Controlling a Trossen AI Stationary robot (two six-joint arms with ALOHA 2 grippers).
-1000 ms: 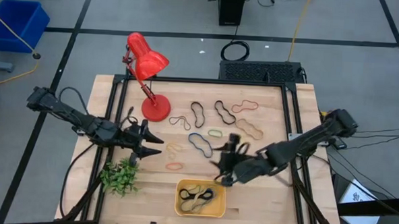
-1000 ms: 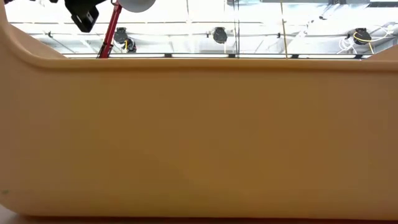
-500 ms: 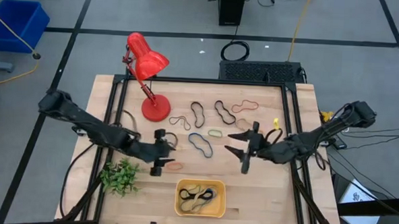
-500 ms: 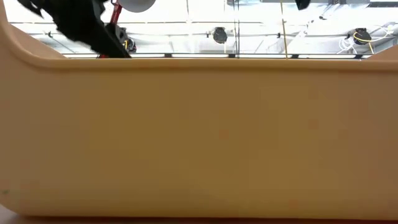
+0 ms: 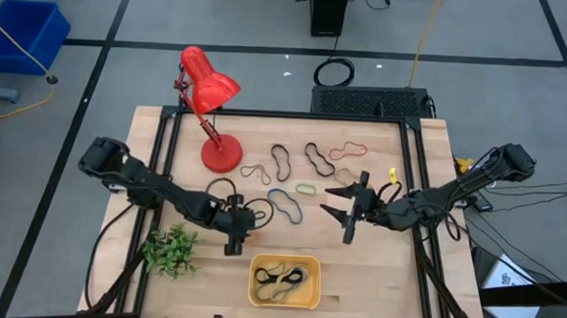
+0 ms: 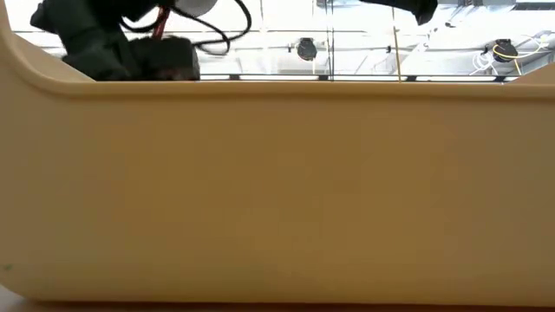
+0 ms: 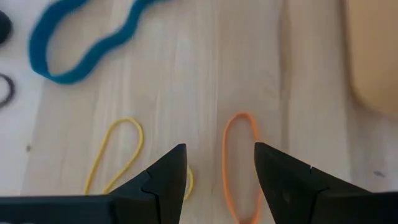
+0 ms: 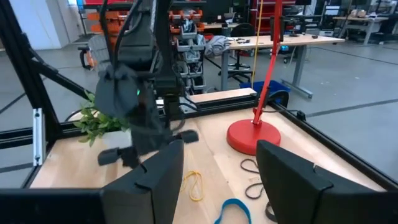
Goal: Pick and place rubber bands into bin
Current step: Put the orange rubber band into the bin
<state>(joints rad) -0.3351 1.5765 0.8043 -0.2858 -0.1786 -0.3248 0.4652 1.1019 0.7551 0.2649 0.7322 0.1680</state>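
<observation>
My left gripper (image 5: 238, 236) (image 7: 217, 152) is open, pointing down over the table just far-left of the bin. An orange rubber band (image 7: 239, 168) lies flat between its two fingers, untouched. A yellow band (image 7: 118, 155) and a blue band (image 7: 81, 43) lie beside it. My right gripper (image 5: 344, 215) (image 8: 217, 149) is open and empty, above the table to the right of the blue band (image 5: 285, 205). The orange-yellow bin (image 5: 284, 281) stands near the front edge with several bands inside. More bands lie flat on the table: black (image 5: 281, 162), green (image 5: 306, 190), tan (image 5: 356, 184).
A red desk lamp (image 5: 210, 89) stands with its base (image 5: 221, 154) at the far left. A green potted plant stands near the front left. The bin's wall (image 6: 277, 191) fills the low view. A blue crate (image 5: 25, 33) stands on the floor.
My left gripper has gone toward the table's right and near edges, tipped to point down, and come over the orange band. My right gripper has moved from just beside the bin toward the far and right edges, then kept still.
</observation>
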